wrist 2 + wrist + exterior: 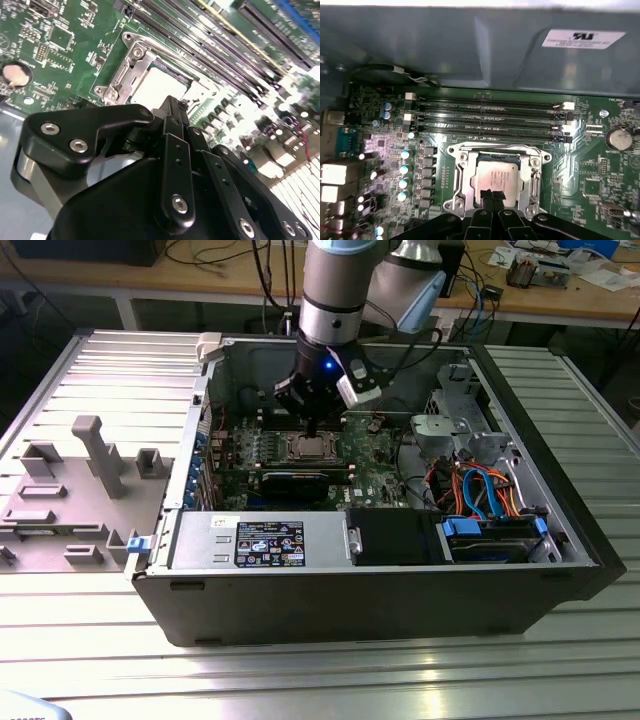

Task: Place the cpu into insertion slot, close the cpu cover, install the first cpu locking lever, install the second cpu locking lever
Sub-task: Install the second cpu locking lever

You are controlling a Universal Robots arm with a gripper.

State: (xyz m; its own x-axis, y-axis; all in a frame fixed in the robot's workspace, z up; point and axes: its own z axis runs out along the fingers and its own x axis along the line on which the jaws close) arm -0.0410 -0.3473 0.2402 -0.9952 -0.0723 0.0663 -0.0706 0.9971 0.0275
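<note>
The cpu (496, 179) lies flat in the insertion slot (461, 165) on the green motherboard, its silvery-tan top facing up. The cpu cover (536, 172), a silvery frame, lies down around the chip. A thin wire lever (495, 146) runs along the socket's edge nearest the memory slots. My gripper (492, 196) hangs just over the chip's edge with its black fingers pressed together and nothing between them. In the second wrist view the gripper (172, 106) points down beside the cpu (160, 85) and the cover (125, 70). In the exterior view the gripper (318, 426) stands above the cpu (308, 448).
Long black memory slots (490, 117) lie beside the socket. A coin battery (619, 138) sits on the board. A labelled silver power-supply box (270, 540), blue and orange cables (480, 490) and the case walls (350, 590) close in the space. A grey fixture plate (70, 490) lies outside the case.
</note>
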